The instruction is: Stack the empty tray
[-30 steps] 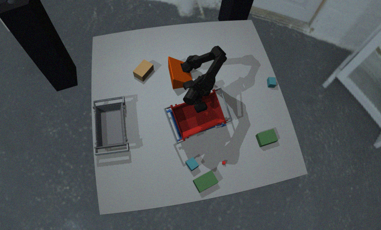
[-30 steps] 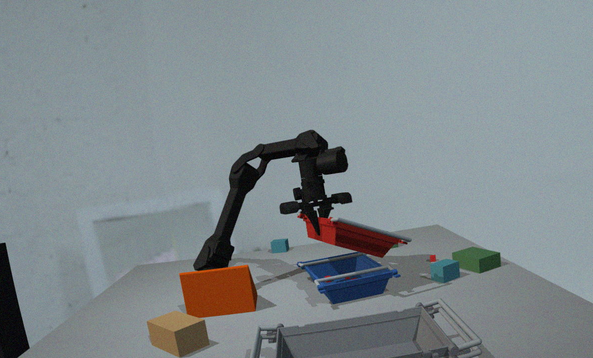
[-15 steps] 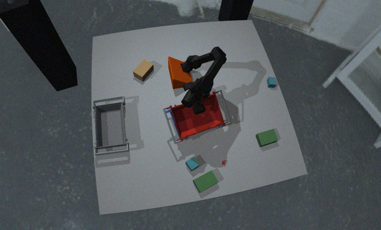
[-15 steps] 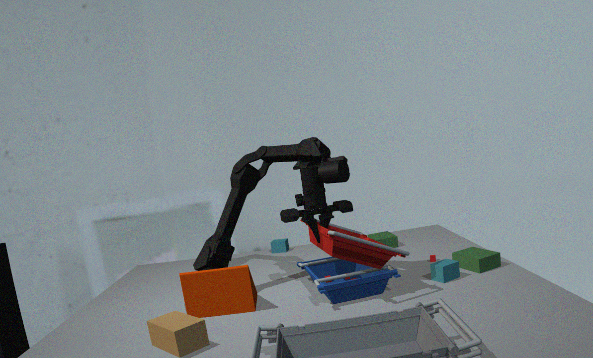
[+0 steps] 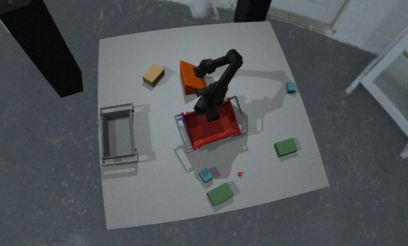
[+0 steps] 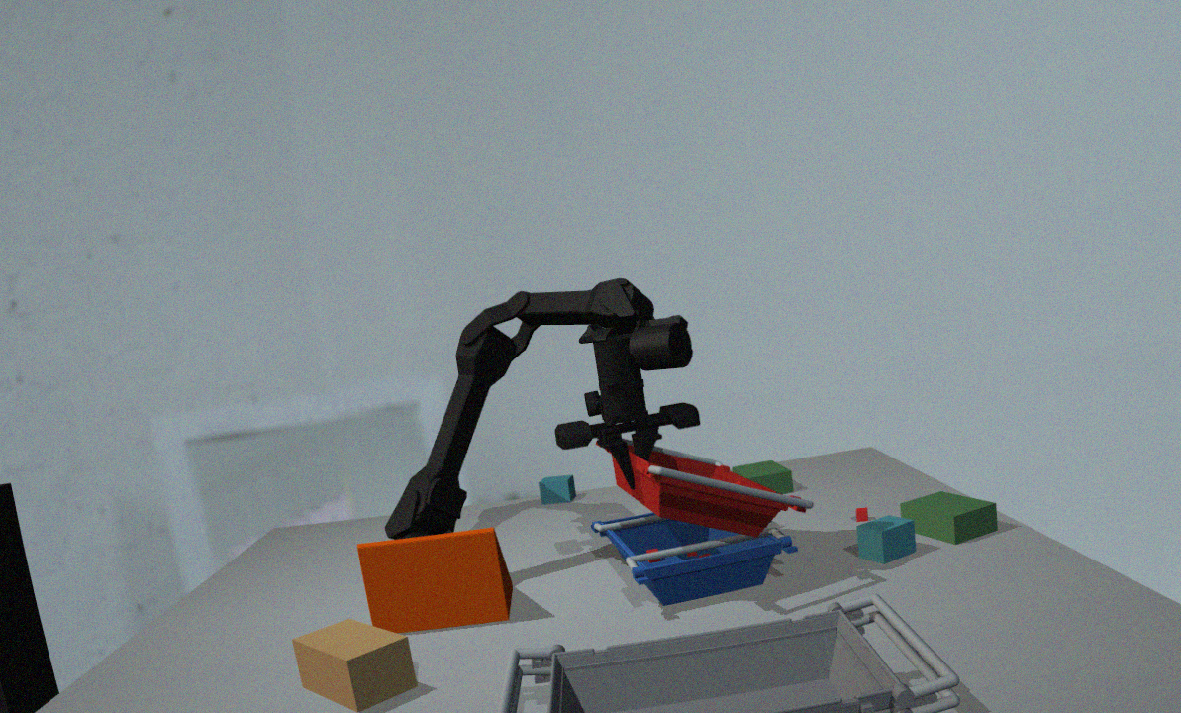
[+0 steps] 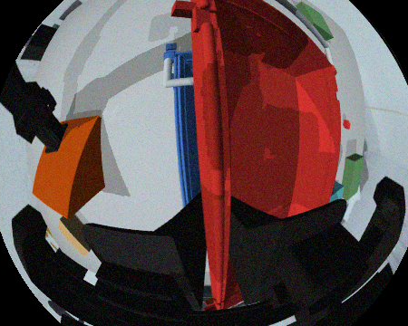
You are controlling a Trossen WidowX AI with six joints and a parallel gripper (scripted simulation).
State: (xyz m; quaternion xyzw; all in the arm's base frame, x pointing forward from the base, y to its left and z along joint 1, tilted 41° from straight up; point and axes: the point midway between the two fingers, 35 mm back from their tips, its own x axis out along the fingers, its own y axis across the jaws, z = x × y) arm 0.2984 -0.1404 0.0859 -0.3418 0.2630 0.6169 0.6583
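Note:
My gripper (image 6: 637, 469) (image 7: 210, 196) is shut on the near long wall of the red tray (image 5: 211, 128) (image 6: 714, 507) (image 7: 276, 113), which is empty. The red tray hangs tilted over the blue tray (image 6: 709, 576) (image 7: 186, 136), its far side lower, close above the blue rim. Its own bars (image 5: 181, 133) (image 5: 241, 113) are swung out over its ends. The blue tray stands on the table with small red blocks (image 6: 653, 556) inside. Its near bar (image 6: 691, 548) and far bar (image 6: 625, 521) lie across its top. Whether red and blue touch is hidden.
An orange wedge (image 5: 189, 79) (image 6: 435, 580) (image 7: 72, 158) stands beside the arm's base, a tan block (image 5: 153, 74) (image 6: 354, 661) beyond it. A grey tray (image 5: 105, 137) (image 6: 709, 661) stands at the table's left edge. Teal blocks (image 5: 205, 175) (image 5: 291, 87) and green blocks (image 5: 285, 147) (image 5: 220, 193) lie around.

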